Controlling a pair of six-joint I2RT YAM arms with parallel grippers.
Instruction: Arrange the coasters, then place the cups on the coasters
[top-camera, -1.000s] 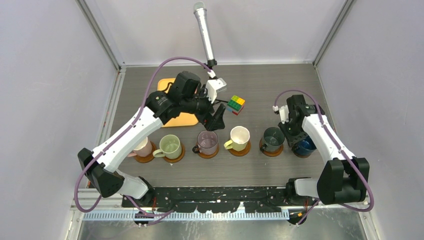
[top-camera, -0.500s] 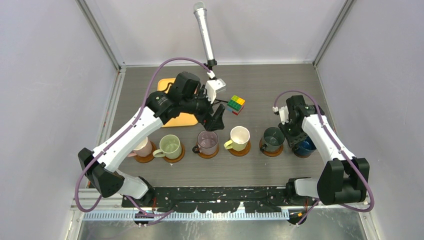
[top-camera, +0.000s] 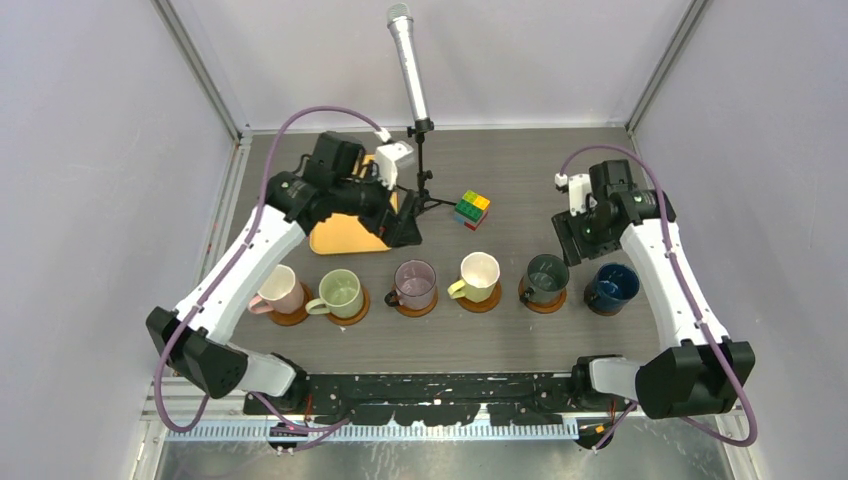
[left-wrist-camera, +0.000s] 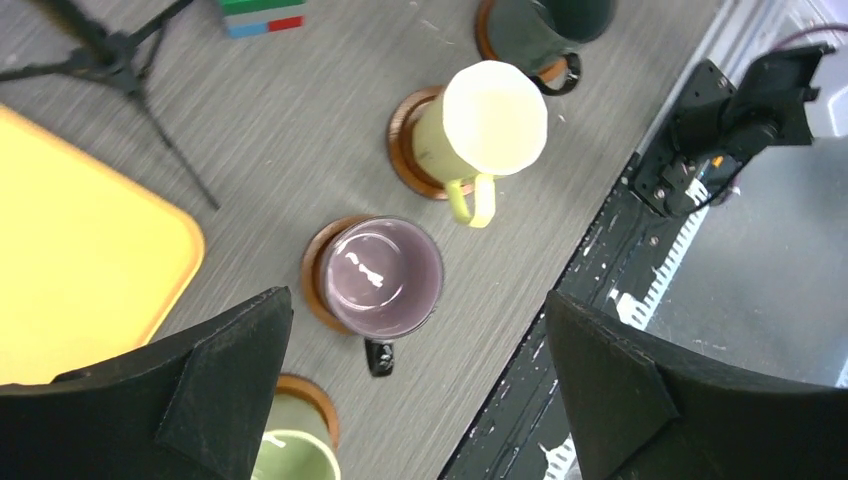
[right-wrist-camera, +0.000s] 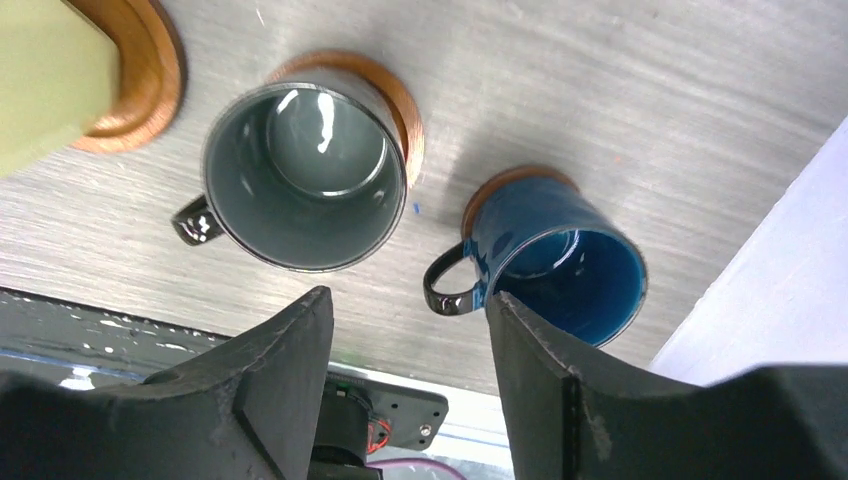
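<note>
Six cups stand in a row, each on a brown coaster: pink (top-camera: 283, 290), pale green (top-camera: 340, 292), mauve (top-camera: 415, 283), cream-yellow (top-camera: 479, 275), dark grey-green (top-camera: 547, 277) and navy (top-camera: 611, 286). My left gripper (top-camera: 400, 228) hangs open above the tray edge, behind the mauve cup (left-wrist-camera: 385, 277); nothing is between its fingers (left-wrist-camera: 230, 370). My right gripper (top-camera: 573, 243) is open and empty, raised just behind the gap between the grey-green cup (right-wrist-camera: 305, 175) and the navy cup (right-wrist-camera: 555, 260). The navy cup's small dark coaster (right-wrist-camera: 515, 182) peeks out behind it.
An orange-yellow tray (top-camera: 345, 235) lies at the back left under the left arm. A multicoloured cube (top-camera: 472, 209) sits mid-table. A microphone on a small tripod (top-camera: 412, 70) stands at the back centre. Walls close in on both sides.
The right gripper has opened, let go of the navy cup and pulled up and back. The left arm has drawn back and left over the tray, its jaws spreading wider.
</note>
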